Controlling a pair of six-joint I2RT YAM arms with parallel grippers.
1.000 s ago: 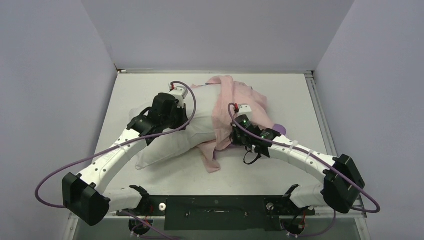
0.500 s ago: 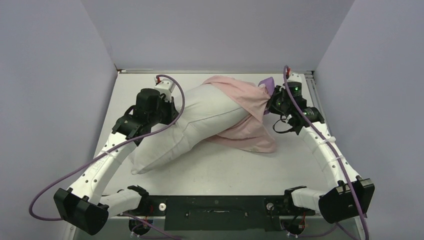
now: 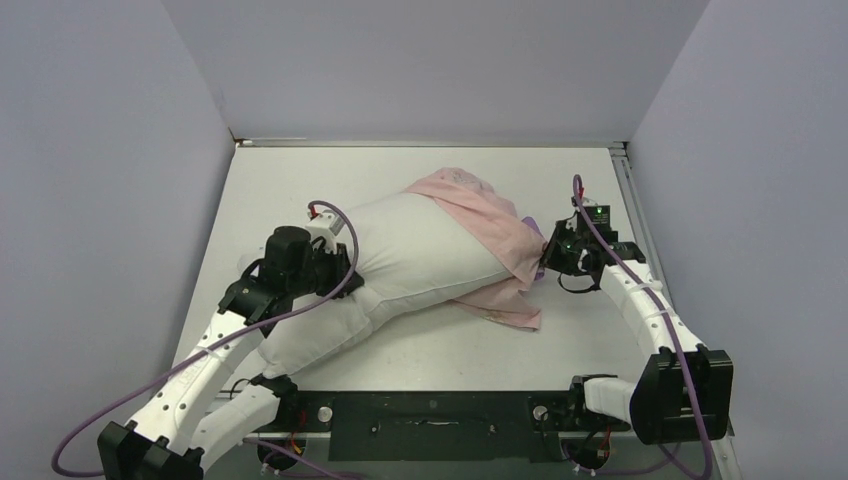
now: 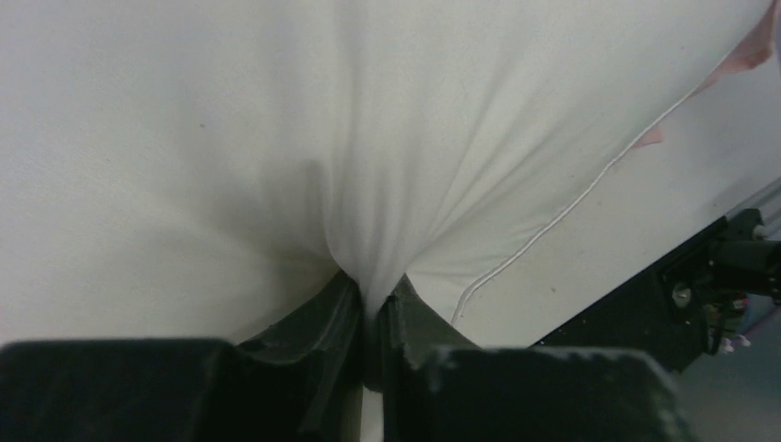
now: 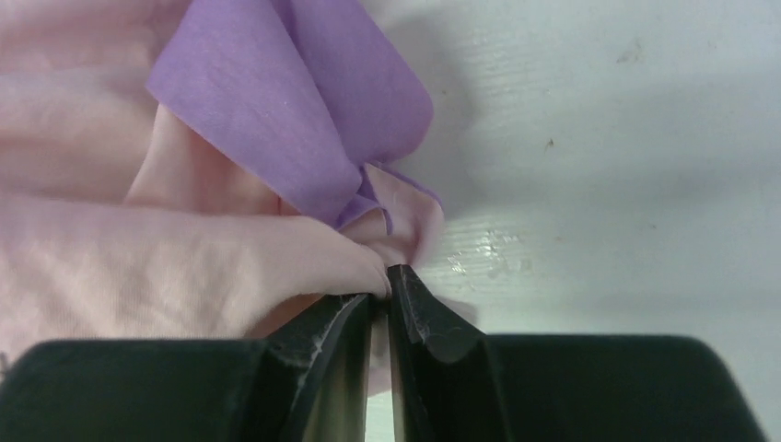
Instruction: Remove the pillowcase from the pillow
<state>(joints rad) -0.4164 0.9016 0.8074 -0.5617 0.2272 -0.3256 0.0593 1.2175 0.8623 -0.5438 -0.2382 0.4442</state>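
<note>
pillow (image 3: 410, 250) pinched left, pillowcase (image 3: 482, 214) pinched right

Left pincer (image 4: 373, 293) clamped tight, right pincer (image 5: 387, 281) clamped tight, both pointing inward.

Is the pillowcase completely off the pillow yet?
No, in the top view the pillowcase is wrapped over the right end of the pillow, with only the rest of it bare.

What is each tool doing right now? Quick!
Left tool: closed, pinching the pillow.
Right tool: closed, pinching the pillowcase.
</note>
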